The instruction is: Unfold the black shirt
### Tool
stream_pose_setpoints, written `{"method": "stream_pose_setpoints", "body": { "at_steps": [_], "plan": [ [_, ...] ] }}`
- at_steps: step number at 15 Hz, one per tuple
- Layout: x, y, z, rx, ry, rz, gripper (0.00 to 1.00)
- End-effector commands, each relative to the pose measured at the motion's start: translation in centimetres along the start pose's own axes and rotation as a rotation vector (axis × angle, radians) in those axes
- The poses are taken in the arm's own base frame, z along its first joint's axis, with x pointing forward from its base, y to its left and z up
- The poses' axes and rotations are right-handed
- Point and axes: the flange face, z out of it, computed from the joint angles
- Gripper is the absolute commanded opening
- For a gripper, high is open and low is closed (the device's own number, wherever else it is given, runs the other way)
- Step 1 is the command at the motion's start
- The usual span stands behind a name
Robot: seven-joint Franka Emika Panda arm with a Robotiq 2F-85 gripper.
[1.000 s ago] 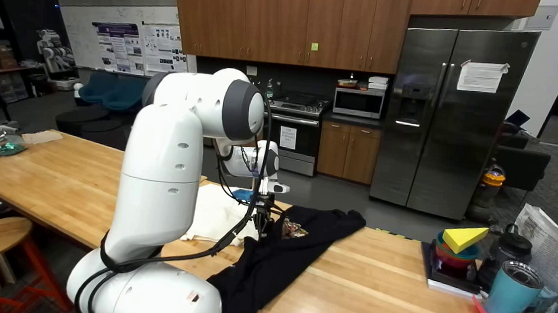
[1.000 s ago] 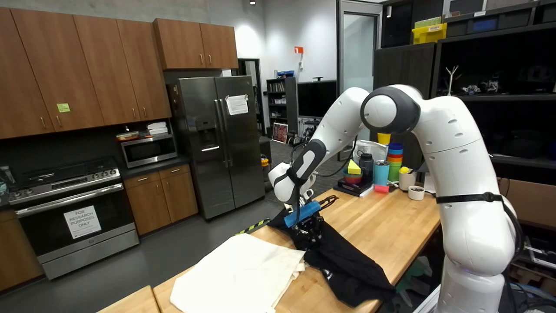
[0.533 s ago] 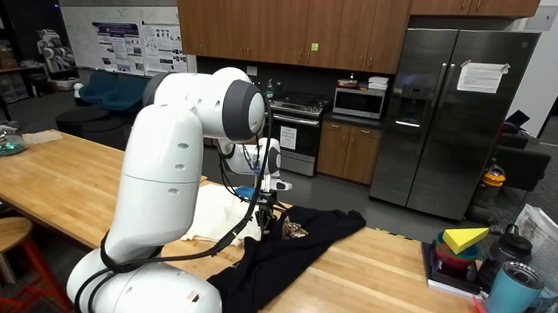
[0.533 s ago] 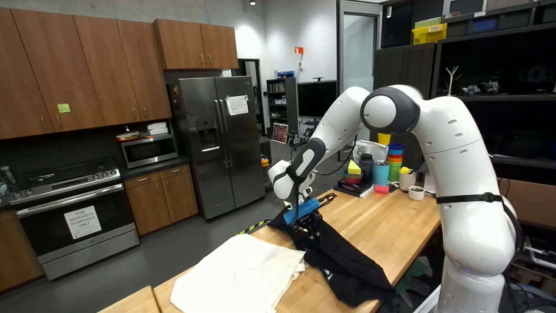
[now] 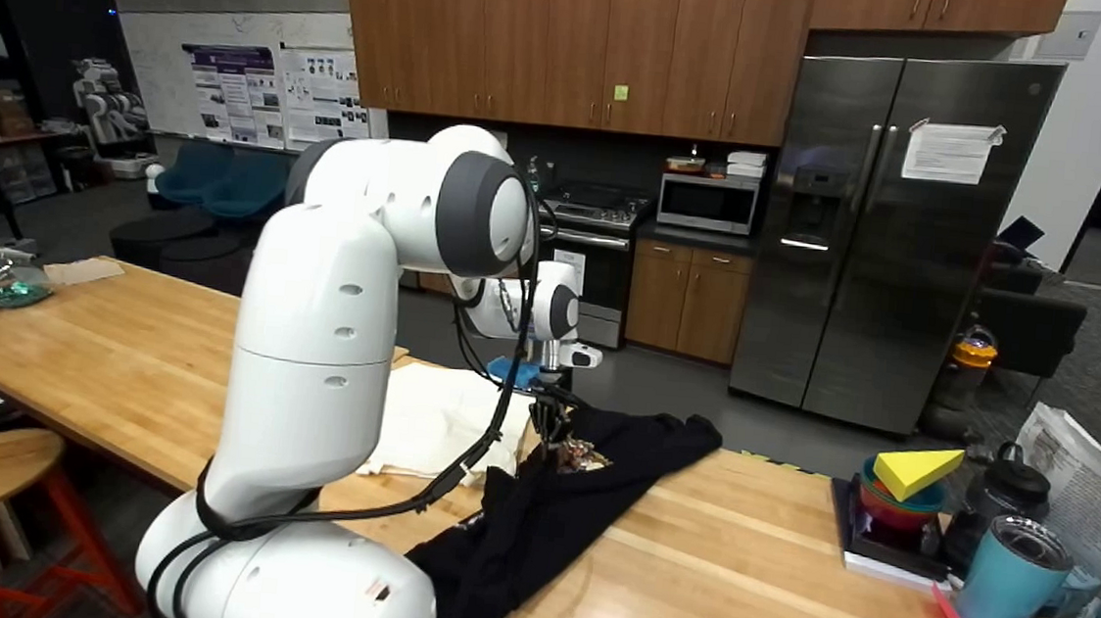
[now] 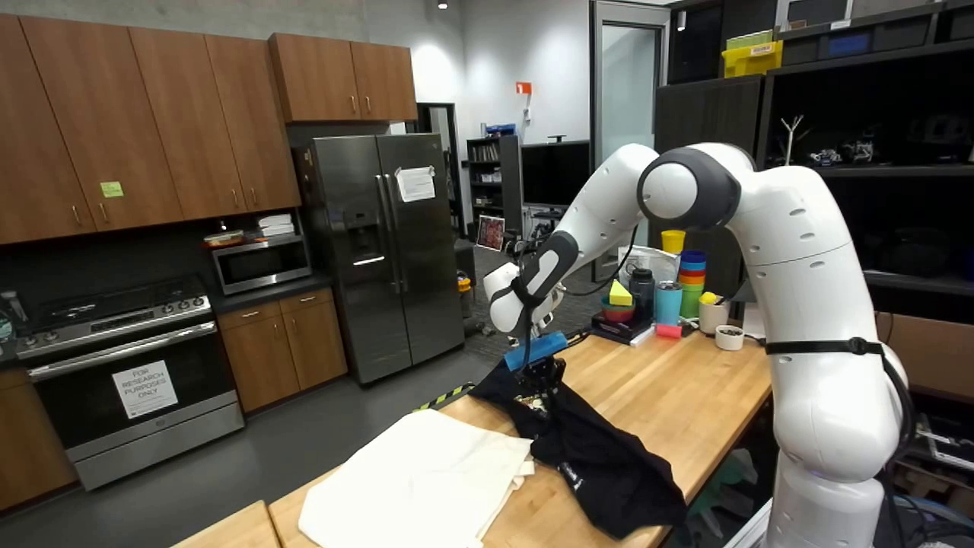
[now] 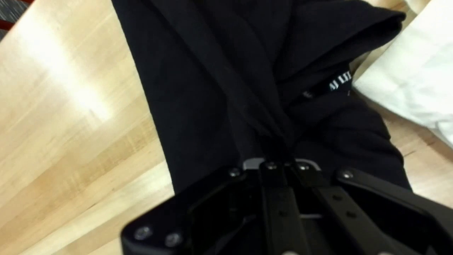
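The black shirt (image 5: 530, 563) lies bunched in a long strip across the wooden table, and it also shows in an exterior view (image 6: 609, 464). A coloured print patch (image 5: 582, 457) shows on it beside the gripper, and a white-lettered label (image 7: 339, 81) shows in the wrist view. My gripper (image 5: 552, 439) is over the middle of the shirt, pointing down. In the wrist view the two fingers (image 7: 285, 164) are close together, and folds of the black fabric (image 7: 254, 109) run into the fingertips. The fabric between the fingers is dark and hard to make out.
A cream-white cloth (image 6: 418, 479) lies beside the shirt on the wooden table (image 5: 737, 559). Bowls with a yellow wedge (image 5: 916, 472), a black bottle (image 5: 1007, 502) and a blue tumbler (image 5: 1010, 581) stand at one end. The arm's cable (image 5: 458, 479) hangs in front of the cloth.
My gripper has moved right in one exterior view and risen a little. The shirt fabric near it is drawn along, and the shirt's near end has shifted slightly. The print patch shows more.
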Motion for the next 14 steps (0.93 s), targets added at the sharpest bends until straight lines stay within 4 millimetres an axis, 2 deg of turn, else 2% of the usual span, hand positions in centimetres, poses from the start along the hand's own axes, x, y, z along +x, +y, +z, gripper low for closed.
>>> {"method": "stream_pose_setpoints", "body": {
  "at_steps": [1, 7, 14],
  "plan": [
    [2.0, 3.3, -2.0, 0.061, 0.025, -0.009, 0.01],
    [6.5, 8.2, -3.6, 0.118, 0.043, -0.037, 0.01],
    [10.6, 12.6, -4.3, 0.223, 0.054, -0.113, 0.01]
  ]
}}
